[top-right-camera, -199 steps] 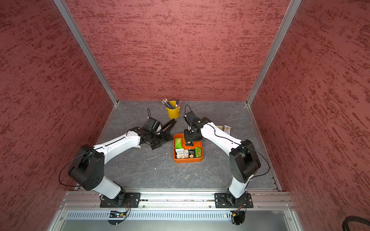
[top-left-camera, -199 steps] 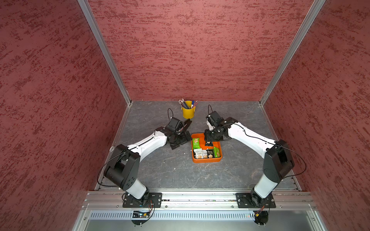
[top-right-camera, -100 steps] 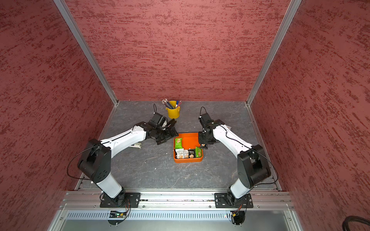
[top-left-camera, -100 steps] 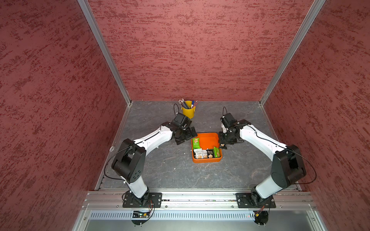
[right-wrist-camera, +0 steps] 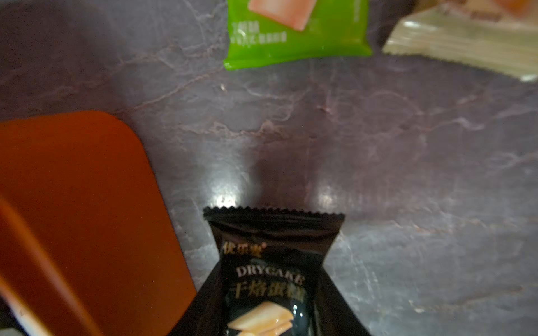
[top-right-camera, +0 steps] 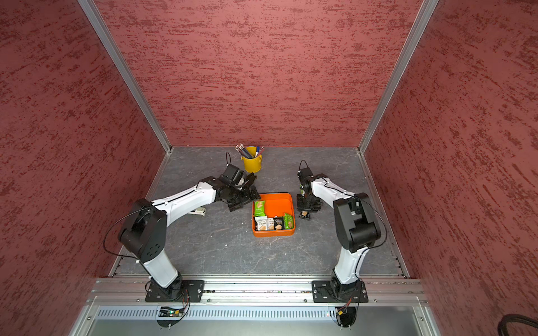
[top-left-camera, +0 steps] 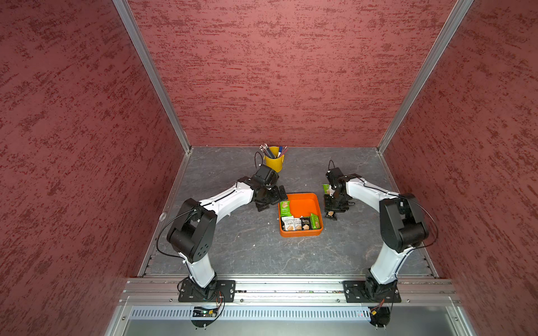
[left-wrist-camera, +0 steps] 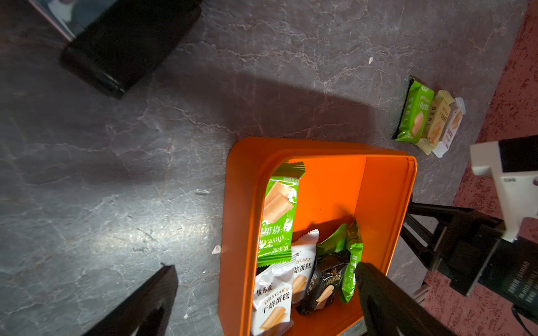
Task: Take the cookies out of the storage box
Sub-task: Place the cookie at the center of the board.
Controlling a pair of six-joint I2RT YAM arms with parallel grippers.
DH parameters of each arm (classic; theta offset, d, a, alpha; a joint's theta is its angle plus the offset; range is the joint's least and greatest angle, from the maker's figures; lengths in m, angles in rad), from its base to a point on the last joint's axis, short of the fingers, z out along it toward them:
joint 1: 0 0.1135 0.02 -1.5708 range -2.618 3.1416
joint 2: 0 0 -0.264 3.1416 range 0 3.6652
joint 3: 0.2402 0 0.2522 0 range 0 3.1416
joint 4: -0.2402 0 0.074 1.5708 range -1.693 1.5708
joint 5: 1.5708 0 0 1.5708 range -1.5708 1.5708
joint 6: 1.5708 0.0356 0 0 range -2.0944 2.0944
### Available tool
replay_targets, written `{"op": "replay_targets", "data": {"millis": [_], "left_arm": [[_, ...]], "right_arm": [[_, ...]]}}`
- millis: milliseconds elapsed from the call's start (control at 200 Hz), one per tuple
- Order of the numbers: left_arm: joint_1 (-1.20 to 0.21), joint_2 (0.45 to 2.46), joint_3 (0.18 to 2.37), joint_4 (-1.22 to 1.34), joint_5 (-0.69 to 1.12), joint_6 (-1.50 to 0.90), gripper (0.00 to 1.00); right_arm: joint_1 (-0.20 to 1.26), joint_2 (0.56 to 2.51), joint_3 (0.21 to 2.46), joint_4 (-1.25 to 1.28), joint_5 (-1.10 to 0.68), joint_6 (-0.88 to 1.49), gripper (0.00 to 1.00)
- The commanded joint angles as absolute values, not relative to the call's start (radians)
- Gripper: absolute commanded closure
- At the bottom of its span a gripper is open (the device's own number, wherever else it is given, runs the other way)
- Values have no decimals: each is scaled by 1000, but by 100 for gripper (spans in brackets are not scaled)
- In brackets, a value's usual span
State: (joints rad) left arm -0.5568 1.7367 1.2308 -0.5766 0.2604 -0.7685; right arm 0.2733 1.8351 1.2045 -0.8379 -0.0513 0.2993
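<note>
The orange storage box (top-left-camera: 301, 233) (top-right-camera: 273, 234) sits mid-table, with several cookies along its near and left walls: a green packet (top-left-camera: 285, 207), white ones (top-left-camera: 288, 224) and a black one (top-left-camera: 305, 223). My left gripper (top-left-camera: 270, 200) (left-wrist-camera: 266, 279) is open, straddling the box's left wall (left-wrist-camera: 238, 203) above a white packet (left-wrist-camera: 273, 293). Just right of the box, low over the table, my right gripper (top-left-camera: 334, 203) (right-wrist-camera: 269, 308) is shut on a black cookie packet (right-wrist-camera: 270, 270) (top-right-camera: 304, 214). Three more packets lie outside: green (left-wrist-camera: 414, 113), cream (left-wrist-camera: 436, 122), white (left-wrist-camera: 454, 125).
A yellow pen bucket (top-left-camera: 273, 163) stands behind the box, close to my left wrist. A dark oblong thing (left-wrist-camera: 128, 49) lies on the grey table left of the box. A small white object (top-right-camera: 199, 212) rests under my left forearm. Red walls close three sides.
My right gripper has come out of the box to its right side with the black packet in it. My left gripper has moved in to the box's left edge, still open.
</note>
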Motion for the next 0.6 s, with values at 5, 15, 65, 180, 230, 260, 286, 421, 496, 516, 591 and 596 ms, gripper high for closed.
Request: {"op": "replay_targets", "data": {"millis": [5, 15, 65, 180, 230, 260, 286, 421, 496, 516, 591, 596], "left_arm": [[-560, 1736, 1253, -590, 240, -768, 0], [-560, 1736, 1252, -590, 239, -769, 0], [-560, 1736, 1253, -590, 237, -770, 0], [-560, 1740, 1256, -598, 236, -769, 0], [-559, 1740, 1258, -601, 236, -769, 0], [-560, 1740, 1259, -601, 235, -768, 0], [-560, 1740, 1258, -603, 237, -767, 0], [-560, 1738, 1261, -613, 237, -761, 0], [-560, 1735, 1260, -619, 237, -757, 0], [-560, 1734, 1260, -620, 237, -756, 0], [-559, 1728, 1255, -620, 237, -754, 0], [-559, 1728, 1253, -619, 237, -754, 0]], "right_arm": [[258, 1862, 1244, -795, -25, 269, 60], [258, 1864, 1244, -794, -25, 267, 60], [254, 1874, 1247, -792, -26, 261, 60], [249, 1898, 1246, -782, -25, 249, 59], [246, 1908, 1240, -774, -26, 247, 60], [246, 1913, 1238, -770, -28, 248, 59], [245, 1914, 1237, -768, -27, 250, 59], [245, 1900, 1226, -757, -23, 262, 53], [245, 1877, 1222, -762, -26, 265, 47], [245, 1870, 1223, -766, -27, 265, 45], [245, 1834, 1224, -786, -41, 265, 43], [244, 1830, 1224, -787, -42, 266, 43]]}}
